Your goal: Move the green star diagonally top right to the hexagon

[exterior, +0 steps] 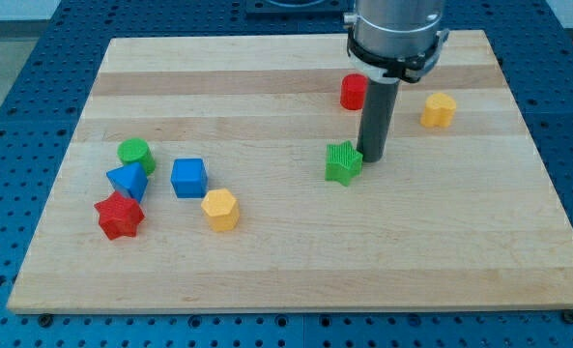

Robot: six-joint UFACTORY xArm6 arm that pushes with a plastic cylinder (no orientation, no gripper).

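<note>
1. The green star [343,162] sits a little right of the worktop's [267,261] centre, and my tip [372,157] stands just beside it on the side toward the right edge, touching or nearly so. The end effector is a plain rod with nothing to clench or release, so it holds nothing; it can only push.
2. The likely target, the yellow hexagon [439,110] near the far right corner, lies on the same side of the star as my tip. Pushing from here would drive the star toward the left edge, away from the goal.
3. Going around the star to its near-left side risks clipping a point and spinning it off line.
4. The star's points make contact uneven, so it may rotate and slip off the rod.
5. The red cylinder [354,92] sits toward the far edge; a push that drifts that way could knock it.
6. A second yellow hexagon [220,209] lies near the left group, so the target could be mistaken.
</note>
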